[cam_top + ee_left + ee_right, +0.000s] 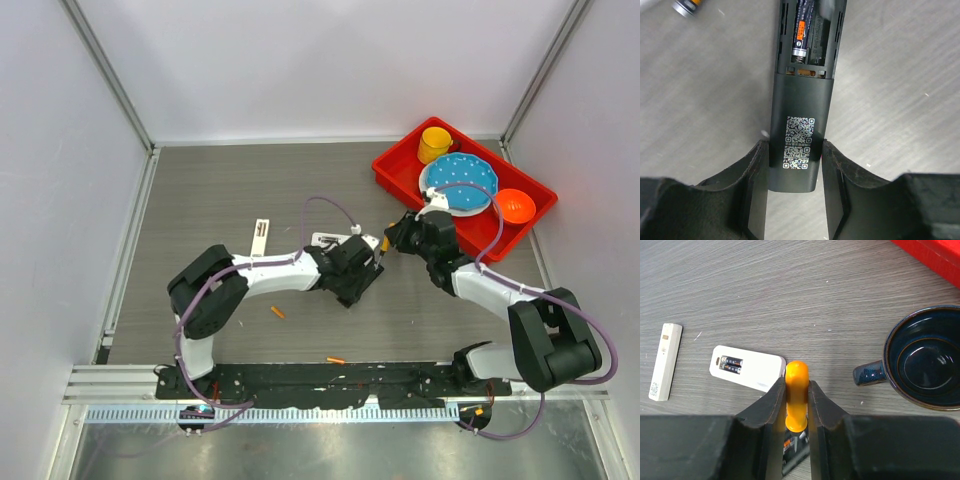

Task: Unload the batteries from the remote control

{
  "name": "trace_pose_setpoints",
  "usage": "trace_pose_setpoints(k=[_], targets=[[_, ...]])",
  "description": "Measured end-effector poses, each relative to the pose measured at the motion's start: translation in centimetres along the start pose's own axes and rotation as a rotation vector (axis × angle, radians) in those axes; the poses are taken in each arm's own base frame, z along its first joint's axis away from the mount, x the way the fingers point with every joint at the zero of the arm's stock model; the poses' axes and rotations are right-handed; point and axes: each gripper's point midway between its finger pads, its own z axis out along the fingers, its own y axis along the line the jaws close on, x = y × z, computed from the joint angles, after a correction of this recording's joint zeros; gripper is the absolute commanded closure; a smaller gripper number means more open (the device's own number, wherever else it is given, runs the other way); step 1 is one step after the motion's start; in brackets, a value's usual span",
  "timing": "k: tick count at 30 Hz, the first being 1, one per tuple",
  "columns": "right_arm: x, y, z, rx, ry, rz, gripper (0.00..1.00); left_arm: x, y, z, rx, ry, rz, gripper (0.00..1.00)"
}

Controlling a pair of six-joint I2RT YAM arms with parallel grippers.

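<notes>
My left gripper (794, 150) is shut on the end of a dark remote (800, 105) with a QR label. Its compartment is open: one dark battery with an orange band (802, 30) lies in the left slot, and the slot beside it looks empty. My right gripper (797, 385) is shut on an orange-handled screwdriver (796, 395), held upright over that dark remote (797, 452). In the top view the two grippers (358, 262) (395, 240) meet at mid table. A white remote (747, 367) behind shows two dark batteries (731, 363).
A loose battery (682, 6) lies near the dark remote. Two orange batteries (278, 312) (335, 360) lie near the front. A slim white bar (664, 362) lies left. A dark blue mug (925, 357) stands right. A red tray (400, 175) holds a yellow cup, blue plate and orange bowl.
</notes>
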Motion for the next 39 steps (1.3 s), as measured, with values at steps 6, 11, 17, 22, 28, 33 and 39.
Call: trace_pose_setpoints(k=[6,11,17,22,28,33,39], targets=[[0.1,0.1,0.0,-0.01,0.005,0.0,0.99,2.5,-3.9,-1.0,0.023,0.057,-0.096,0.59],[-0.5,0.6,-0.5,-0.027,-0.011,-0.003,0.99,4.2,-6.4,-1.8,0.091,0.102,-0.133,0.41],[-1.0,0.7,-1.2,-0.037,-0.031,-0.002,0.99,4.7,-9.3,-2.4,0.265,0.135,-0.156,0.36],[-0.8,0.4,-1.7,-0.031,-0.029,0.0,0.99,4.7,-11.3,-2.4,0.375,0.167,-0.151,0.36],[-0.9,0.4,-2.3,-0.032,-0.033,0.001,0.99,4.0,-11.0,-2.1,0.456,0.167,-0.195,0.43],[-1.0,0.8,-2.9,-0.05,-0.031,0.017,0.99,3.4,-6.6,-2.6,0.459,0.128,-0.302,0.65],[2.1,0.7,-3.2,-0.079,0.035,0.076,0.99,1.4,-3.5,-3.1,0.451,0.049,-0.381,1.0]])
